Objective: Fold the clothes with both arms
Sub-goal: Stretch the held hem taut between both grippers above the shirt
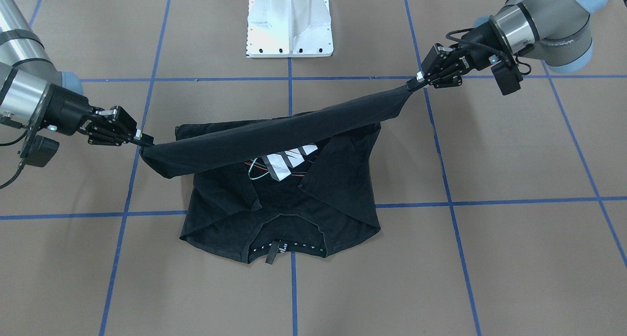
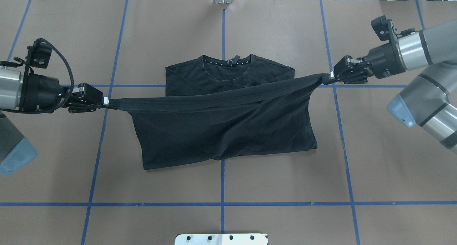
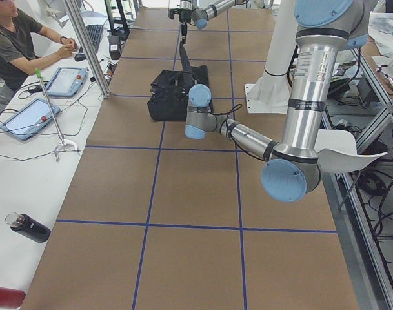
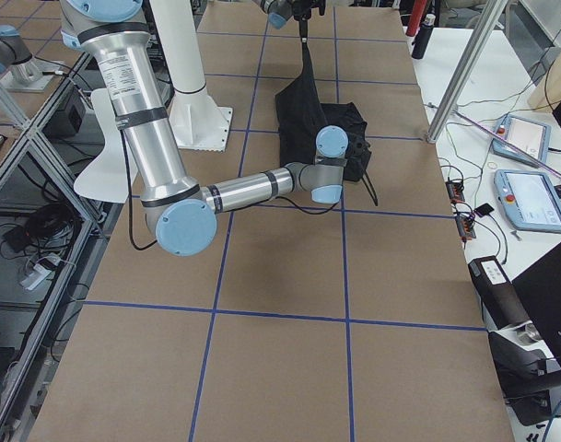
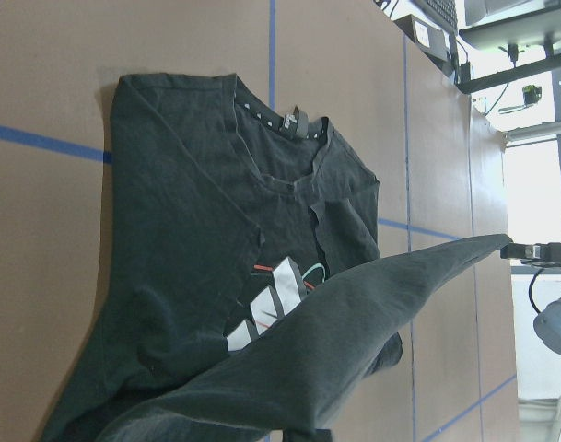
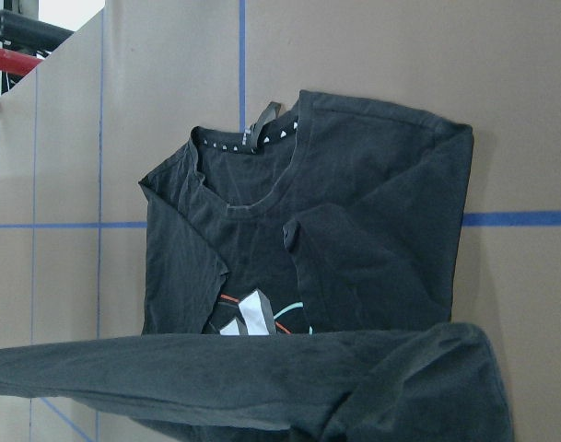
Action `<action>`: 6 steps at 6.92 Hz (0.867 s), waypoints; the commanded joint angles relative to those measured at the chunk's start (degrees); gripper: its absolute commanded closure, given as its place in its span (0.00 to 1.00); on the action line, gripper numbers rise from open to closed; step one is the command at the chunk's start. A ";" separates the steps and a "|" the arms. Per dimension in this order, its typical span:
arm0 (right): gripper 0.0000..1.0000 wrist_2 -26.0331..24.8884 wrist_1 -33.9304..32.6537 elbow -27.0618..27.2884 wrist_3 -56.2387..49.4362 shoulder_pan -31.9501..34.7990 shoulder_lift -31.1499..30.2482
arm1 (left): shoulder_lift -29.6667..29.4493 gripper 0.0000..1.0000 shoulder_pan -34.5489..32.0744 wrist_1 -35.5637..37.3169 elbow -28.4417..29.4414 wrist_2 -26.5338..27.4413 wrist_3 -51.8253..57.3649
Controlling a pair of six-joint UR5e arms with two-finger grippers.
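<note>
The left end effector (image 2: 108,103) and the right end effector (image 2: 327,78) each pinch the T-shirt (image 2: 228,138) by its hem, pulled taut above the worktop (image 2: 285,173); its collar end lies flat.

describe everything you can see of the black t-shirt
Black T-shirt of soft-looking fabric, lying on the brown table, collar away from the robot, sleeves folded inward. One edge is lifted and stretched taut between the left gripper and right gripper, each pinching a corner. A white, red-orange and teal logo shows beneath.
</note>
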 commanded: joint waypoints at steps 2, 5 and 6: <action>1.00 9.18 -0.02 9.84 2.33 -0.05 -6.23 | 0.36 1.00 3.32 -0.24 -0.64 -1.62 -2.23; 1.00 10.50 -0.11 11.88 3.93 -0.14 -6.25 | 2.27 1.00 3.51 -0.16 -3.25 -5.02 -2.32; 1.00 10.85 -0.11 12.58 4.27 -0.05 -6.33 | 4.12 1.00 3.43 -0.07 -5.89 -7.31 -2.32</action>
